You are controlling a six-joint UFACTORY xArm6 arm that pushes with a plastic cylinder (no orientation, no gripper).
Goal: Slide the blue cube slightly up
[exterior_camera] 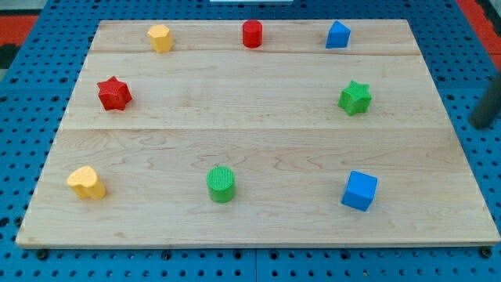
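Only a dark rod at the view's right edge, off the wooden board [258, 227]; tip [481, 125] apparently at its lower end, touching no block. Well apart, down and leftward: blue cube [359, 190], near bottom right. Along the bottom too: green cylinder [221, 184], yellow block [86, 182]. Midway: green star [355, 98], red star [114, 93]. Farthest: blue block [337, 35], red cylinder [252, 34], yellow block [160, 37].

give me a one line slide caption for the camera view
Eight coloured blocks ring a wooden board; my tip is in motion off its right edge, above and right of the blue cube.
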